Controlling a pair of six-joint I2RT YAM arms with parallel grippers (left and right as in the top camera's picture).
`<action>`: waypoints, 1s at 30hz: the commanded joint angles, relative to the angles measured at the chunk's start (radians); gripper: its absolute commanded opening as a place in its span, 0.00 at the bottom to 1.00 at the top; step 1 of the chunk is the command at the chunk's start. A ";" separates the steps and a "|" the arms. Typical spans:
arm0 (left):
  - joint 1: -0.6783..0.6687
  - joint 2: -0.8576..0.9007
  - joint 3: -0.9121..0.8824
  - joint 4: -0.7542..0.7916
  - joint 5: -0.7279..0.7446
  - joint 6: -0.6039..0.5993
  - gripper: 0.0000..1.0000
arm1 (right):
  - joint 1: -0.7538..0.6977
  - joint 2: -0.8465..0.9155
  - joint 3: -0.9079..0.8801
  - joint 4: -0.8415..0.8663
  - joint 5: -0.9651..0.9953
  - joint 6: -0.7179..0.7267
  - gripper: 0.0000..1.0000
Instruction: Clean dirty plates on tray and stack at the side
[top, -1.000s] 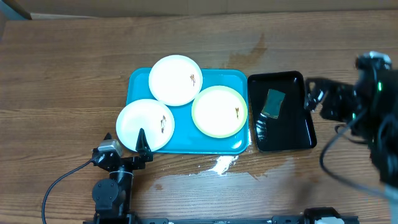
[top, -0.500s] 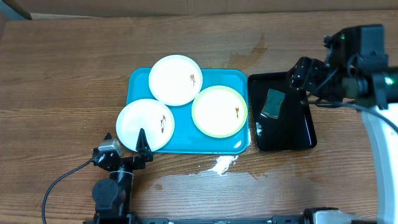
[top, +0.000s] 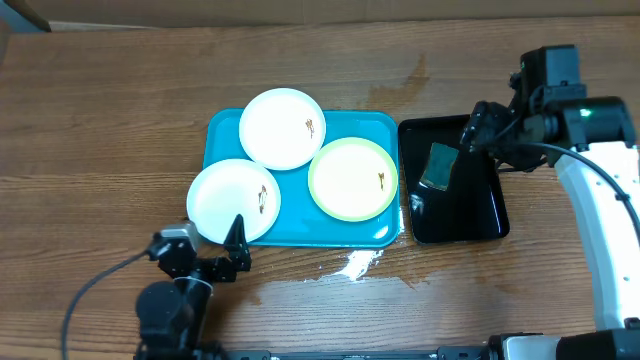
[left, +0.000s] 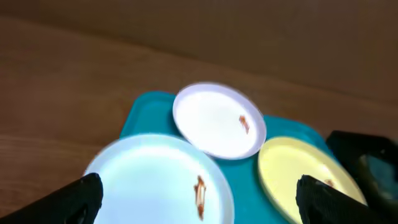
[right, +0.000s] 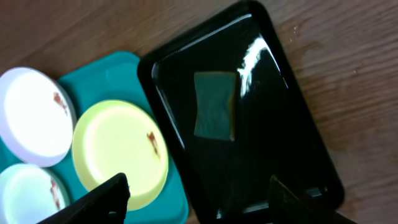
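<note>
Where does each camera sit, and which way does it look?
Overhead: above the table, facing straight down; tray, left gripper, right gripper show.
Left wrist: on the left arm, facing forward over the plates; own fingertips at bottom corners.
Right wrist: on the right arm, facing down at the black tray; own fingertips below.
Shared: yellow-rimmed plate.

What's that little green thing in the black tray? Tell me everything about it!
It looks like a small sponge: a flat rectangle, dull green on top, with a yellowish strip along one edge. It seems soft. It lies flat on the floor of the shiny black tray, away from the walls. Only the tray touches it, and nothing is gripping it.
</note>
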 joint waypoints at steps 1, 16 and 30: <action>0.000 0.171 0.295 -0.100 0.056 0.018 1.00 | 0.016 0.007 -0.091 0.085 0.021 0.030 0.73; -0.006 1.102 1.192 -0.839 0.358 0.120 1.00 | 0.084 0.011 -0.493 0.584 0.122 0.049 0.68; -0.259 1.448 1.182 -0.601 0.087 -0.043 0.97 | 0.084 0.132 -0.560 0.821 0.122 0.048 0.68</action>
